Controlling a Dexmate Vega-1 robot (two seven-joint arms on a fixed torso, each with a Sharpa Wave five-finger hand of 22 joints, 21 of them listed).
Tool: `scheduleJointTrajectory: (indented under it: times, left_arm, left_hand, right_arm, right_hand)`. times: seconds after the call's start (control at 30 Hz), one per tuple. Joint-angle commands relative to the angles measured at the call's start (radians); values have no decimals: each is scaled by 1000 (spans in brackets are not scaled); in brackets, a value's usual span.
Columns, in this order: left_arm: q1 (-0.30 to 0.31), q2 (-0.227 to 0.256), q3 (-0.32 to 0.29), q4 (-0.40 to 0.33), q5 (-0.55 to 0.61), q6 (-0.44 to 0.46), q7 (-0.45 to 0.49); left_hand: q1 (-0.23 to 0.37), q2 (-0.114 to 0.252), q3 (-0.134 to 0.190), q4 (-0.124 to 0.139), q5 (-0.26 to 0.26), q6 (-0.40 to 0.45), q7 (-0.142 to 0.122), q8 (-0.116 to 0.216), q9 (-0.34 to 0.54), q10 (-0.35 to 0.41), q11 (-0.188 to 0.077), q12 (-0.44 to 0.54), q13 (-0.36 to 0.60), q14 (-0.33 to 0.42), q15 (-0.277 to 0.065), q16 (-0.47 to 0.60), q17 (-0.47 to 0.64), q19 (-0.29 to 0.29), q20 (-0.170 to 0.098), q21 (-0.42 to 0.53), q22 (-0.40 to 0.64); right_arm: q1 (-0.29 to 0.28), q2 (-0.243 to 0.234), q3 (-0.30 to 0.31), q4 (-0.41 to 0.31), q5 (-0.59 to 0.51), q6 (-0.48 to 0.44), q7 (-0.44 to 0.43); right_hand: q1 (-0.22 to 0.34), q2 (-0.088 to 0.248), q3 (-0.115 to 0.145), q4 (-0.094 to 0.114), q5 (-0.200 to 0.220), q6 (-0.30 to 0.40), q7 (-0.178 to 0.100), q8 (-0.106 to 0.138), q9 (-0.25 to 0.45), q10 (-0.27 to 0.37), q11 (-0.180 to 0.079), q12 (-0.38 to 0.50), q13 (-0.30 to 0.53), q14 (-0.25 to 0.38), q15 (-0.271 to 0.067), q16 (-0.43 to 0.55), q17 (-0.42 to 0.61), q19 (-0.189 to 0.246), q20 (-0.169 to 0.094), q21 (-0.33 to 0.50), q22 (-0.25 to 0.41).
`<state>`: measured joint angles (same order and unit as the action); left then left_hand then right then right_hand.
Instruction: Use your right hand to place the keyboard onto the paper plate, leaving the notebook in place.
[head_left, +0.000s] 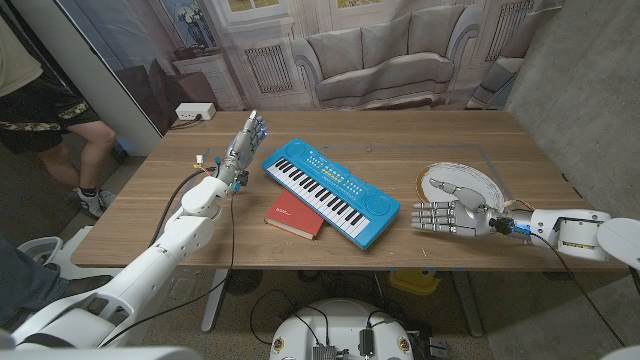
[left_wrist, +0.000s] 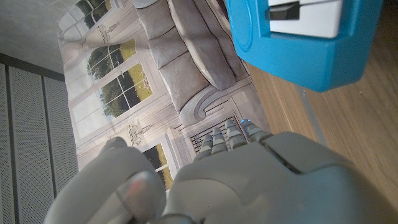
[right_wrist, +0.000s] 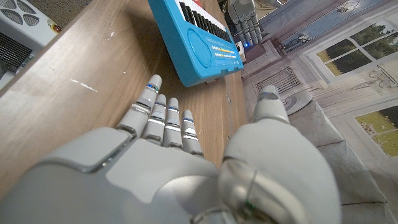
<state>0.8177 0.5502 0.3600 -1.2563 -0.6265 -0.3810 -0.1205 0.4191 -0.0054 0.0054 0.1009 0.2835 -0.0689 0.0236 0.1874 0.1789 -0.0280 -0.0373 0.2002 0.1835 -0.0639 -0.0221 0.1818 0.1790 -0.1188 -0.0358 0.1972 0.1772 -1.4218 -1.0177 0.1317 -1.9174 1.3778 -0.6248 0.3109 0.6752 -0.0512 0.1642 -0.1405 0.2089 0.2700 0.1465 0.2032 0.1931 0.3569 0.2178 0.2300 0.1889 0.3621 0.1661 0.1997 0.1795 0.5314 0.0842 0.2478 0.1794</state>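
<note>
A blue toy keyboard (head_left: 331, 190) lies slantwise at the middle of the table, its near edge overlapping a red notebook (head_left: 295, 216). The white paper plate (head_left: 463, 183) sits to the right. My right hand (head_left: 447, 216) stands on edge at the plate's near rim, fingers spread and pointing toward the keyboard (right_wrist: 198, 38), a short gap away, holding nothing. My left hand (head_left: 243, 146) is raised at the keyboard's far left end (left_wrist: 311, 37), fingers straight and apart, empty. In the right wrist view my right hand (right_wrist: 186, 162) hovers over bare wood.
A white power box (head_left: 194, 112) sits at the table's far left corner. A person's legs (head_left: 70, 140) stand left of the table. A printed sofa backdrop (head_left: 370, 50) hangs behind the table.
</note>
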Motion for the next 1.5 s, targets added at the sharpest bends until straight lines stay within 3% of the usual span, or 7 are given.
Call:
scheduleJointTrajectory:
  times: [0.03,0.47,1.07,1.5]
  left_arm:
    - [5,3,-1,-8,-2,6,4]
    - [9,1,-3,-7,-2,7,11]
    - [0,-6,-2,5,-1,1,11]
    - [1,-5,-4,2,0,2,16]
  left_hand:
    - [3,5,-10,2,1,-3,-3,6,6,-9,-1,0,4,-6,6,5,3,-7,-7,0,3]
    - [4,6,-12,2,0,-3,-2,6,6,-8,2,0,4,-8,10,5,3,-6,-9,1,3]
    - [5,8,-15,2,-1,-4,-2,6,6,-9,4,1,4,-7,10,5,3,-8,-9,1,3]
    - [6,9,-18,2,-1,-4,-3,6,6,-8,2,1,4,-8,11,5,3,-9,-6,0,3]
  right_arm:
    - [56,-20,-54,23,13,-20,15]
    - [113,-21,-112,39,41,-30,7]
    - [137,-19,-159,62,42,5,28]
    - [204,-18,-228,99,33,-1,62]
  right_hand:
    - [-9,-3,1,8,-5,9,62,6,6,-3,2,-2,3,1,4,-1,3,11,1,1,2]
    - [-12,-7,-4,10,-6,4,62,2,6,-14,2,-8,4,-10,13,-8,3,15,4,-2,2]
    - [-16,-7,-12,15,-6,-8,62,-4,6,-28,2,-15,5,-42,19,-19,2,-9,21,-21,2]
    - [-15,-6,-14,15,-6,-12,62,-6,6,-35,2,-18,4,-47,17,-19,2,-11,23,-24,2]
